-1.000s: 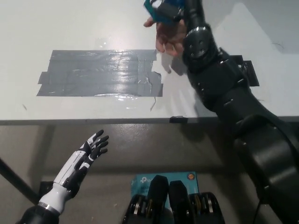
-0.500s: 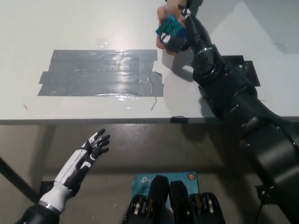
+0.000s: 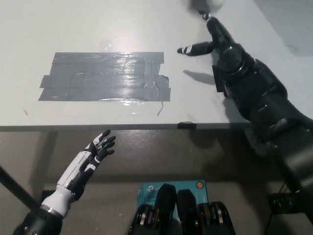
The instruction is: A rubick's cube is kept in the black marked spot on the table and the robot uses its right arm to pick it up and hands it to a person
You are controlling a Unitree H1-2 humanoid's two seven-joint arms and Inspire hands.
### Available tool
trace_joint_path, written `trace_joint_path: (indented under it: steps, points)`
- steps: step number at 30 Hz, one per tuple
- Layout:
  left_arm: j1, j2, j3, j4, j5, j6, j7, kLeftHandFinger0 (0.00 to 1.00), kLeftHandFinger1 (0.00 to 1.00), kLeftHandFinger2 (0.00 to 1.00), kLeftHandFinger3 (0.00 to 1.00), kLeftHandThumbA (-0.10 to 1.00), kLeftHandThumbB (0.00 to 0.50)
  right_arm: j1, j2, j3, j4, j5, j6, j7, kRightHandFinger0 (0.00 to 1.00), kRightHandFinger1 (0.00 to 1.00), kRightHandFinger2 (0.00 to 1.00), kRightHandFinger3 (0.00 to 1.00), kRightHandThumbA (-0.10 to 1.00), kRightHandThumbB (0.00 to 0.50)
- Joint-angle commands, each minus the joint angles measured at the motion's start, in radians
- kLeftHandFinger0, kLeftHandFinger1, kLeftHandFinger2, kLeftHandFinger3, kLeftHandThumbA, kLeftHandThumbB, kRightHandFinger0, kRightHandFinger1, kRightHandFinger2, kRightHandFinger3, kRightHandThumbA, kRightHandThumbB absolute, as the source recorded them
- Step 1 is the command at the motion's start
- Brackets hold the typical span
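Now the black right robot hand [image 3: 208,44] is spread and empty.

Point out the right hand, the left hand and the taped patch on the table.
right hand [image 3: 203,47]: head view, on the black hand above the table.
left hand [image 3: 99,147]: head view, middle of the white hand below the table edge.
taped patch [image 3: 105,76]: head view, middle of the grey tape.

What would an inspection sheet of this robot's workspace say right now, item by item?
Surface: white table, grey tape patch on it.
Job's things: cube nothing seen; black marked spot nothing seen.
Clutter: blue box on the floor below.
Hands: right hand empty above the table, fingers apart; left hand open, resting below the table edge.
Cables: nothing seen.
Surroundings: brown floor; no person in view.
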Motion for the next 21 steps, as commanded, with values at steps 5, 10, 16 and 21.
trace_joint_path:
  steps: [5,10,16,21]
  points:
    - [-0.070,0.019,0.000,-0.006,0.004,-0.005,0.005,1.00,1.00,1.00,1.00,0.83,0.487,0.048,-0.131,-0.103,-0.748,0.008,0.047,0.035,1.00,1.00,1.00,1.00,0.97,0.467]
    - [-0.152,0.018,0.008,0.026,-0.006,0.001,0.007,1.00,1.00,1.00,1.00,0.82,0.472,0.274,-0.222,-0.156,-1.384,0.039,0.132,0.128,1.00,1.00,1.00,1.00,0.94,0.447]
    - [-0.213,0.009,0.011,0.062,-0.006,-0.008,0.014,1.00,1.00,1.00,1.00,0.87,0.500,0.566,-0.273,-0.240,-1.704,0.115,0.077,0.130,1.00,1.00,1.00,1.00,0.88,0.418]
    - [-0.235,0.002,0.002,0.069,0.010,-0.009,0.019,1.00,1.00,1.00,1.00,0.96,0.472,0.821,-0.288,-0.287,-1.870,0.168,0.018,0.111,1.00,1.00,1.00,1.00,0.82,0.405]
